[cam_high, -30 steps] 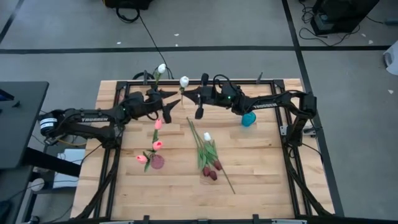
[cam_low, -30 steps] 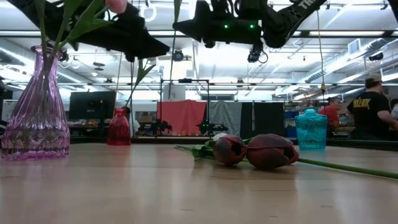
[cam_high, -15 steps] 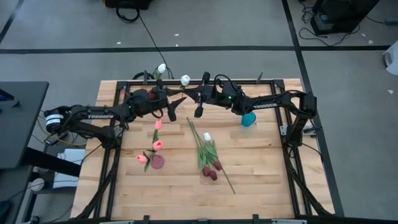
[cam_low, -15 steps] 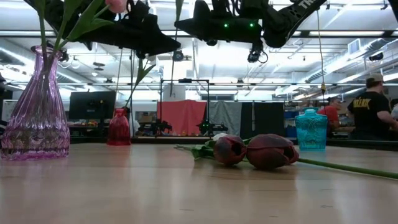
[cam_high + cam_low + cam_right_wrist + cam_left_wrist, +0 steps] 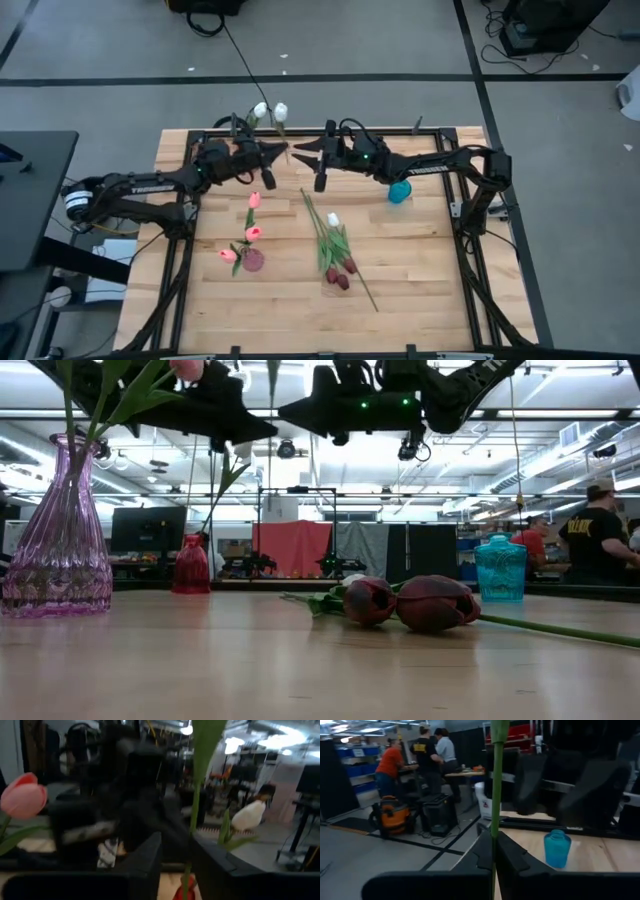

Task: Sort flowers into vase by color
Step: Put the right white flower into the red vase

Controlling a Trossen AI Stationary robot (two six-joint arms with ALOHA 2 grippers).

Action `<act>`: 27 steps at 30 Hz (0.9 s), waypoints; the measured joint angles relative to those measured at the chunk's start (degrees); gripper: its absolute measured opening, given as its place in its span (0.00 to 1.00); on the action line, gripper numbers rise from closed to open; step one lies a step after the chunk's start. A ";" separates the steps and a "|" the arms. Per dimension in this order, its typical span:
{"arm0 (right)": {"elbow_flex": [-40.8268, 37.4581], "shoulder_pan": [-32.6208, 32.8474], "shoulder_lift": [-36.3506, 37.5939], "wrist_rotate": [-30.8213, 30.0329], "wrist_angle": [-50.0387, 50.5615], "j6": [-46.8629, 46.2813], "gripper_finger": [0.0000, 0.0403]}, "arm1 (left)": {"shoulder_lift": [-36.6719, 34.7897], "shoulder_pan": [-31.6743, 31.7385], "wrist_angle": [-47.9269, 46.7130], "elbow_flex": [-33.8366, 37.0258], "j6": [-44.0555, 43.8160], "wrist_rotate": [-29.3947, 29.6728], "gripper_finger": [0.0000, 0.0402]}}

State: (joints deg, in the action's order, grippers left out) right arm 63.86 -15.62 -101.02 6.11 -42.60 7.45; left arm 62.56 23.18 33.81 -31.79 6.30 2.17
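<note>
White tulip stands upright, stem clamped in left gripper; right gripper, alongside, is part-open around it.

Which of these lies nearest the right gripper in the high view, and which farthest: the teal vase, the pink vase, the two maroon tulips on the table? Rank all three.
From the right gripper:
1. Teal vase, on the table's right side, beside the right arm.
2. Pink vase, left of centre, holding pink tulips.
3. Maroon tulips, lying near the table's middle, toward the front edge.
</note>
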 joint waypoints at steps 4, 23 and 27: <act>0.00 0.00 2.17 -0.29 7.02 -0.24 0.33 | -7.54 2.21 -5.05 2.45 -0.79 1.15 0.02; -22.75 -0.81 4.71 -2.13 -21.43 -4.29 0.30 | -23.51 4.39 -9.79 14.44 -0.70 25.65 0.02; -22.73 -0.40 4.71 -2.21 -20.35 -4.28 0.30 | -23.56 4.57 -4.87 15.81 -0.23 25.94 0.02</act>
State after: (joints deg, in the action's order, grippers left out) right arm 41.12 -16.02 -96.31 3.90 -62.95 3.16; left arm 39.00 27.75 28.94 -15.98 6.07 28.11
